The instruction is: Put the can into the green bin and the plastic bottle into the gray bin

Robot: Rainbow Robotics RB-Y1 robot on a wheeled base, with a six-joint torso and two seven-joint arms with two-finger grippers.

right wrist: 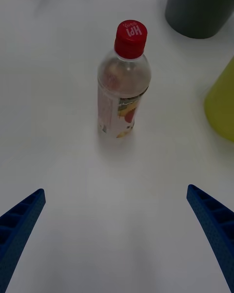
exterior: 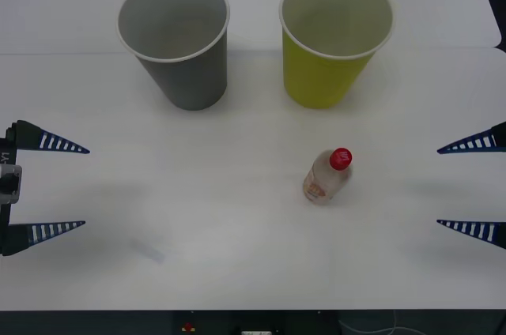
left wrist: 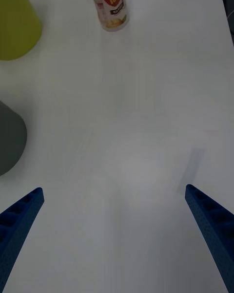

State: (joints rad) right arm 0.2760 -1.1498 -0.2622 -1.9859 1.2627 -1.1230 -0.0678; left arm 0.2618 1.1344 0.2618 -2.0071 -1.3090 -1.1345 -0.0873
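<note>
Blue ribbed fingers of the left gripper reach in from the left edge of the white table, spread wide apart with nothing between them. From the left wrist, bare tabletop lies ahead of those fingers, with only a faint grey smudge on it.

Next along, toward the far side of the table, stands the gray bin — a large gray tapered paper cup with a white rim, upright and open at the top. Just beside it, apart and not touching, stands the green bin, a large yellow-green tapered paper cup with the same white rim and a pale inside, also upright. Neither cup's inside shows anything lying in it from the front view.

Nearer the robot, in front of the green bin and clear of it, stands the plastic bottle — small, clear, with a red screw cap and a red-and-white label, upright on the table. It is well apart from both grippers.

At the right edge, the right gripper also has its blue fingers wide open and empty. From the right wrist, the bottle stands straight ahead between the spread fingers, with open table between them; the two bins sit beyond it at the side, out of the line.
</note>
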